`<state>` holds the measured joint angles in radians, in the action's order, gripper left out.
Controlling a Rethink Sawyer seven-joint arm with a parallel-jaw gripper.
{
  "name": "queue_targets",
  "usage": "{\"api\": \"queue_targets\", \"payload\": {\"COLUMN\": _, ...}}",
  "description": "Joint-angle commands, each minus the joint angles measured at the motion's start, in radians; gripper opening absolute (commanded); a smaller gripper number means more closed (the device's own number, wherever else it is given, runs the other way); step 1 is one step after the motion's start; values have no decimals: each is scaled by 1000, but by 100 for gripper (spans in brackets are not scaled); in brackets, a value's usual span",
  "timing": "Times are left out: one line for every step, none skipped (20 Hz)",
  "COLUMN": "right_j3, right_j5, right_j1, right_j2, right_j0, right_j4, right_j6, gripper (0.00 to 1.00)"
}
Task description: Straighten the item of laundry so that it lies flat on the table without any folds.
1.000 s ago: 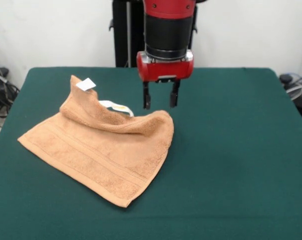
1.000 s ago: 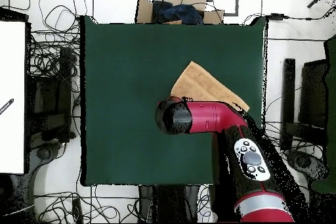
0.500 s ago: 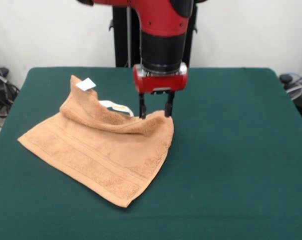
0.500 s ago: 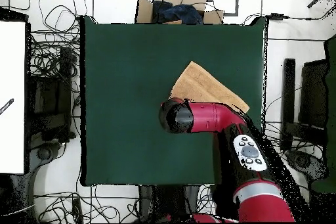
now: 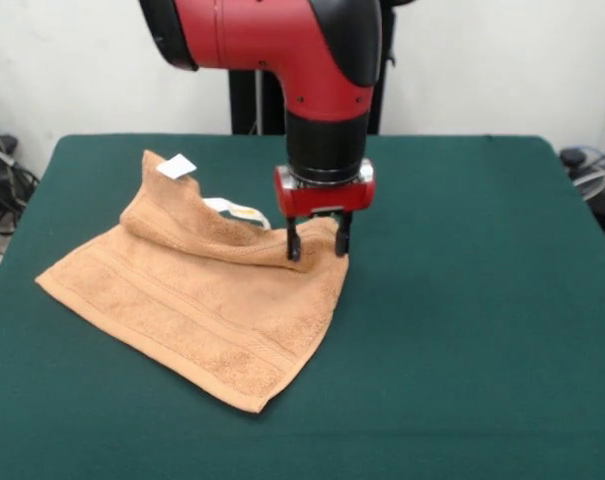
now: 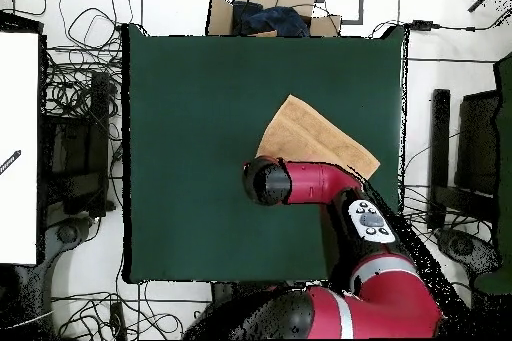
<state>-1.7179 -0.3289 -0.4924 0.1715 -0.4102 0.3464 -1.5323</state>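
Straddling: the gripper (image 5: 318,247) stands over the far right corner of the towel (image 5: 197,300), one dark finger on each side of the raised fold, jaws spread with cloth between them; whether the tips touch the fabric cannot be told.
Front view only: the fingers, the fold, and the white tag (image 5: 176,167) at the peak of the upturned far left corner; a pale loop (image 5: 237,210) shows behind the ridge.
Overhead view only: the arm's wrist covers the gripper, so its fingers are hidden; the towel (image 6: 318,140) reads as a tan shape partly under the red arm, with no fold, tag or loop to be made out.
Towel position: on the table (image 5: 462,300), left of centre in the front view; in the overhead view right of centre on the green top (image 6: 200,107), well inside its edges.
Towel look: orange-tan terry; the near part lies flat with woven border bands running across it toward the near corner.
Towel folds: the far edge is doubled over into a wrinkled ridge running from the tagged peak down to the corner under the gripper.
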Motion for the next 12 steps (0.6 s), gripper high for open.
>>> {"api": "queue_targets", "payload": {"right_j3": 19, "right_j5": 66, "right_j1": 17, "right_j2": -47, "right_j0": 41, "right_j4": -11, "right_j6": -192, "gripper": 100}}
{"api": "queue_targets", "payload": {"right_j3": 11, "right_j5": 67, "right_j1": 9, "right_j2": -57, "right_j0": 49, "right_j4": -13, "right_j6": -200, "gripper": 100}}
{"api": "queue_targets", "payload": {"right_j3": -2, "right_j5": 72, "right_j1": -2, "right_j2": -67, "right_j0": 56, "right_j4": -14, "right_j6": -209, "gripper": 100}}
{"api": "queue_targets", "payload": {"right_j3": -19, "right_j5": 79, "right_j1": -12, "right_j2": -77, "right_j0": 62, "right_j4": -16, "right_j6": -219, "gripper": 100}}
{"api": "queue_targets", "payload": {"right_j3": -37, "right_j5": 87, "right_j1": -22, "right_j2": -87, "right_j0": 68, "right_j4": -19, "right_j6": -229, "gripper": 100}}
{"api": "queue_targets", "payload": {"right_j3": -51, "right_j5": 94, "right_j1": -31, "right_j2": -96, "right_j0": 75, "right_j4": -21, "right_j6": -238, "gripper": 100}}
{"api": "queue_targets", "payload": {"right_j3": -64, "right_j5": 102, "right_j1": -39, "right_j2": -105, "right_j0": 82, "right_j4": -24, "right_j6": -247, "gripper": 100}}
{"api": "queue_targets", "payload": {"right_j3": -73, "right_j5": 110, "right_j1": -43, "right_j2": -112, "right_j0": 88, "right_j4": -29, "right_j6": -252, "gripper": 100}}
{"api": "queue_targets", "payload": {"right_j3": -78, "right_j5": 115, "right_j1": -44, "right_j2": -118, "right_j0": 94, "right_j4": -33, "right_j6": -256, "gripper": 100}}
{"api": "queue_targets", "payload": {"right_j3": -83, "right_j5": 121, "right_j1": -45, "right_j2": -124, "right_j0": 99, "right_j4": -36, "right_j6": -260, "gripper": 100}}
{"api": "queue_targets", "payload": {"right_j3": -88, "right_j5": 124, "right_j1": -48, "right_j2": -131, "right_j0": 105, "right_j4": -39, "right_j6": -262, "gripper": 100}}
{"api": "queue_targets", "payload": {"right_j3": -84, "right_j5": 120, "right_j1": -46, "right_j2": -140, "right_j0": 113, "right_j4": -39, "right_j6": -259, "gripper": 100}}
